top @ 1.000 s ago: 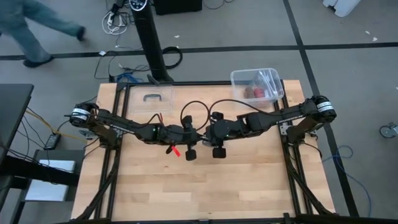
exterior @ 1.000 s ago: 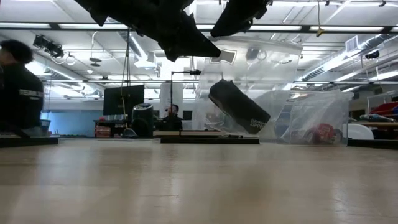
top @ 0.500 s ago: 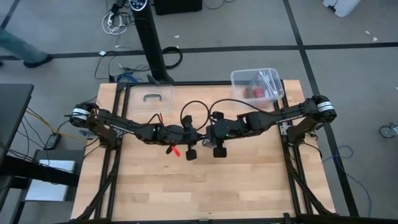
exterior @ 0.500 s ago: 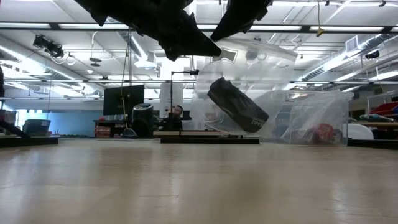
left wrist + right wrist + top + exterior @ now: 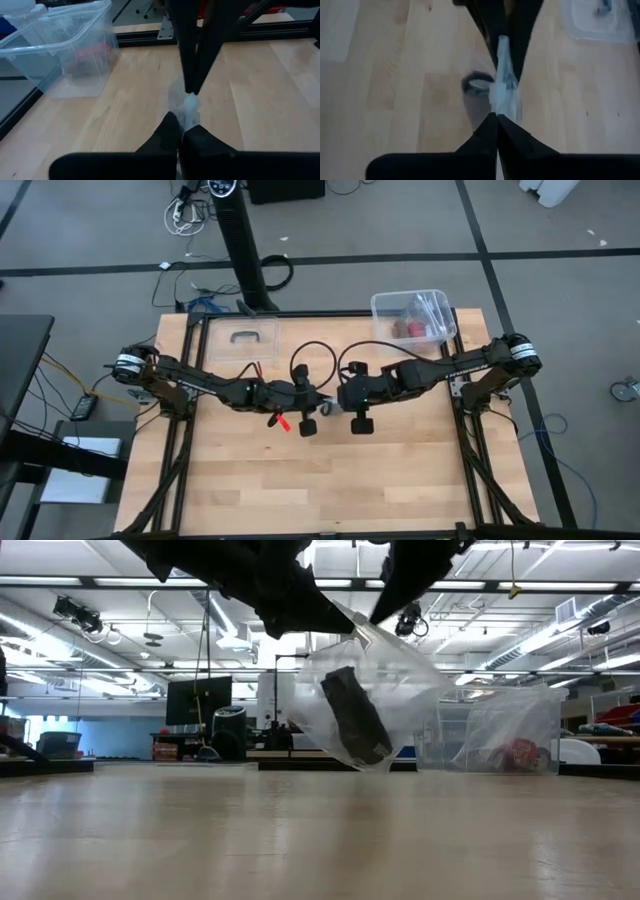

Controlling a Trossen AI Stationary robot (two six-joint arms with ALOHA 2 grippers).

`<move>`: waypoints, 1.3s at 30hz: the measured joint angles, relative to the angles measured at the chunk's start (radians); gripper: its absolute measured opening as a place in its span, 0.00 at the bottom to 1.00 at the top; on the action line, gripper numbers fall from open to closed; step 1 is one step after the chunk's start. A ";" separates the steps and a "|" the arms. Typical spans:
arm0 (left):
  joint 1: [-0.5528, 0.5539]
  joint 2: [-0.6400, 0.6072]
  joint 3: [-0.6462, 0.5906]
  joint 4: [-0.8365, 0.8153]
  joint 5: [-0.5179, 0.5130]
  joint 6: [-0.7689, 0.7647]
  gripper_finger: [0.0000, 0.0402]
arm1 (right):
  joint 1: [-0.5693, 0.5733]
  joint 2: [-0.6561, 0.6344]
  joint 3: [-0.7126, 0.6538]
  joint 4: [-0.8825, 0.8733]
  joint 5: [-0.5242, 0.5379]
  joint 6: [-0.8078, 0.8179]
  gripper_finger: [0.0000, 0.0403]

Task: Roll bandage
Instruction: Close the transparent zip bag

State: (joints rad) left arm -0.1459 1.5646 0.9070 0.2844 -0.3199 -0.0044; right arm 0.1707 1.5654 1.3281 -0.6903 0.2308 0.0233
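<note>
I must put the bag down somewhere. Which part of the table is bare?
The near half of the table, below both claws, is bare. The far edge is crowded: a lid on the left, a box on the right.

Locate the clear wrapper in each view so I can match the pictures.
High: a pale sliver between the two pincers at table centre, wrapper.
Low: hanging upper centre, the dark bandage inside it.
Left wrist: pinched at centre.
Right wrist: a pale strip at centre.
Shared landmark: the clear box.
</note>
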 joint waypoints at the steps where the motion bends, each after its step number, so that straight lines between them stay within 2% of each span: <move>1: 0.000 0.000 0.000 0.002 0.000 0.000 0.01 | 0.000 0.001 0.008 -0.018 0.000 0.003 0.02; 9: 0.000 0.000 0.000 0.002 0.003 0.000 0.01 | 0.004 0.001 0.060 -0.114 0.009 0.028 0.02; 17: 0.000 0.000 0.000 0.002 0.002 -0.017 0.01 | 0.045 0.000 0.095 -0.059 0.071 0.029 0.23; 22: 0.000 0.000 0.000 0.014 0.002 -0.030 0.01 | 0.033 0.006 0.095 -0.046 0.075 0.020 0.30; 26: 0.000 0.000 0.000 0.018 0.002 -0.030 0.01 | 0.018 0.006 0.095 -0.041 0.071 0.022 0.30; 31: 0.000 -0.001 0.000 0.045 0.002 -0.029 0.01 | 0.010 0.006 0.095 -0.036 0.019 0.025 0.29; 39: 0.000 -0.001 0.000 0.059 0.001 -0.028 0.01 | 0.003 0.006 0.095 -0.032 0.010 0.020 0.27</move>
State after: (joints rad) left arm -0.1459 1.5639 0.9070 0.3431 -0.3187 -0.0322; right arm 0.1732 1.5711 1.4231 -0.7223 0.2404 0.0429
